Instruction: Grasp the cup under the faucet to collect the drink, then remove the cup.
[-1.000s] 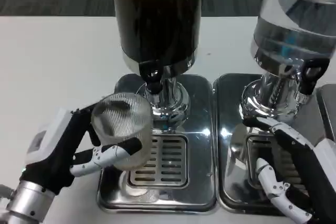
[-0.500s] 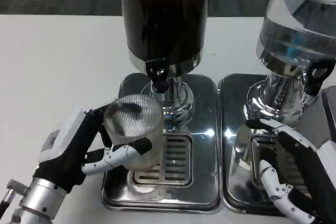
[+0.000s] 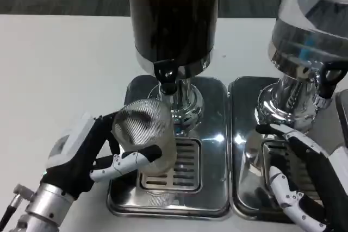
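Note:
A clear ribbed cup is held by my left hand, fingers wrapped round its side, above the drip tray of the dark drink dispenser. The cup's mouth sits just left of and below the black faucet. It looks empty. My right hand hovers over the neighbouring tray in front of the clear-liquid dispenser, fingers apart and holding nothing.
A second drip tray stands at the right under the clear dispenser, whose black tap juts out. The chrome pedestal rises close behind the cup. White table stretches away at the left.
My left hand has carried the cup slightly to the right, closer under the black faucet. The picture has also shifted a little. The right hand stays about where it was.

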Robot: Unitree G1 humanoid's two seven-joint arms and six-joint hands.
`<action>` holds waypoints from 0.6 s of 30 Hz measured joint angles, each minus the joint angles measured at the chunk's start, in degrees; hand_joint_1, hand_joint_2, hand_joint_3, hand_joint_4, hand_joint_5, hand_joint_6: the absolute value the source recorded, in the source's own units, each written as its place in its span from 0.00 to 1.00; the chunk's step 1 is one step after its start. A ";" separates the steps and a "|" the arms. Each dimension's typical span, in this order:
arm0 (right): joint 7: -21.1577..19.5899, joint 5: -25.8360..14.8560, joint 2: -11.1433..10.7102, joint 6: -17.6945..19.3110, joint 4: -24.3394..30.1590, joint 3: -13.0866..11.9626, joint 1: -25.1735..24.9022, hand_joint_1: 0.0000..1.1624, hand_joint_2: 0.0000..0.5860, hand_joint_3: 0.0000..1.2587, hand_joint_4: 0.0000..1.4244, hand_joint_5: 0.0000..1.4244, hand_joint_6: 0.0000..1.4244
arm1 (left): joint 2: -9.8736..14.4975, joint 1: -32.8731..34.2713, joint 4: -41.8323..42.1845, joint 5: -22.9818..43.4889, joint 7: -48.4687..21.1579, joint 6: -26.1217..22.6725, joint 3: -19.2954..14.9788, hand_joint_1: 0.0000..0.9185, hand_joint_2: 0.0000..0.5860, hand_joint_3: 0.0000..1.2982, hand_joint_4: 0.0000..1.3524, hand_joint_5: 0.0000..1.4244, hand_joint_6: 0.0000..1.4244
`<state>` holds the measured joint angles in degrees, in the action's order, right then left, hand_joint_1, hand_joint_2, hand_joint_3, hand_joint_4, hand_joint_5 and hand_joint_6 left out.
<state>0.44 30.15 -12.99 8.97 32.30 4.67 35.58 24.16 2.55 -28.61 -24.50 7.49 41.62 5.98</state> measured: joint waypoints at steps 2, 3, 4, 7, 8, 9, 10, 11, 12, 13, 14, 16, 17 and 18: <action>0.00 0.00 0.01 0.00 0.00 0.01 -0.21 0.37 1.00 0.22 0.12 0.09 0.07 | 0.03 0.00 0.00 -0.02 0.00 0.00 -0.12 0.17 0.30 0.36 0.36 0.57 0.68; 0.00 0.00 0.02 0.00 0.00 0.02 -0.27 0.37 1.00 0.22 0.12 0.09 0.07 | 0.07 0.00 0.00 -0.02 0.00 0.00 -0.18 0.17 0.30 0.36 0.36 0.57 0.68; 0.00 0.00 0.03 0.00 0.00 0.05 -0.32 0.37 1.00 0.22 0.12 0.09 0.07 | 0.15 0.00 0.00 -0.02 0.01 0.00 -0.29 0.17 0.30 0.36 0.36 0.57 0.68; 0.00 0.00 0.14 0.00 0.00 0.11 -0.35 0.37 1.00 0.22 0.12 0.09 0.07 | 0.32 -0.01 0.01 -0.08 0.01 0.00 -0.35 0.17 0.30 0.36 0.36 0.57 0.68; 0.00 0.00 0.22 0.00 0.00 0.11 -0.37 0.37 1.00 0.22 0.12 0.09 0.07 | 0.37 -0.01 0.01 -0.09 0.01 0.00 -0.37 0.17 0.30 0.36 0.36 0.57 0.68; 0.00 0.00 0.31 0.00 0.00 0.12 -0.39 0.37 1.00 0.22 0.12 0.09 0.07 | 0.45 -0.01 0.01 -0.09 0.01 0.00 -0.41 0.17 0.30 0.36 0.36 0.57 0.68; 0.00 0.00 0.39 0.00 0.00 0.12 -0.40 0.37 1.00 0.22 0.12 0.09 0.07 | 0.52 -0.01 0.01 -0.10 0.01 0.00 -0.44 0.17 0.30 0.36 0.36 0.57 0.68; 0.00 0.00 0.42 0.00 0.00 0.14 -0.42 0.37 1.00 0.22 0.12 0.09 0.07 | 0.53 -0.01 0.01 -0.12 0.01 0.00 -0.45 0.17 0.30 0.36 0.36 0.57 0.68; 0.00 0.00 0.46 0.00 0.00 0.14 -0.44 0.37 1.00 0.22 0.12 0.09 0.07 | 0.60 -0.02 0.01 -0.22 0.01 0.00 -0.47 0.17 0.30 0.36 0.36 0.57 0.68; 0.00 0.02 0.46 0.00 0.00 0.14 -0.46 0.37 1.00 0.22 0.12 0.09 0.07 | 0.65 -0.02 0.01 -0.25 0.01 0.01 -0.50 0.17 0.30 0.36 0.36 0.57 0.68; 0.00 0.02 0.47 0.00 0.00 0.14 -0.53 0.37 1.00 0.22 0.12 0.09 0.07 | 0.73 -0.02 0.01 -0.31 0.02 0.05 -0.62 0.17 0.30 0.36 0.36 0.57 0.68; 0.01 0.01 0.48 0.00 0.00 0.14 -0.65 0.37 1.00 0.22 0.12 0.09 0.07 | 0.81 -0.03 0.01 -0.35 0.03 0.06 -0.80 0.17 0.30 0.36 0.36 0.57 0.68; 0.01 0.01 0.48 0.00 0.00 0.14 -0.71 0.37 1.00 0.22 0.12 0.09 0.07 | 0.82 -0.04 0.01 -0.37 0.04 0.07 -0.82 0.17 0.30 0.36 0.36 0.57 0.68; 0.01 0.01 0.48 0.00 -0.02 0.14 -0.81 0.37 1.00 0.22 0.12 0.09 0.07 | 0.82 -0.07 0.01 -0.40 0.04 0.11 -0.86 0.17 0.30 0.36 0.36 0.57 0.68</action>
<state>0.46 30.16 -12.51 8.98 32.29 4.81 34.77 24.98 2.48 -28.61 -24.90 7.53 41.73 5.11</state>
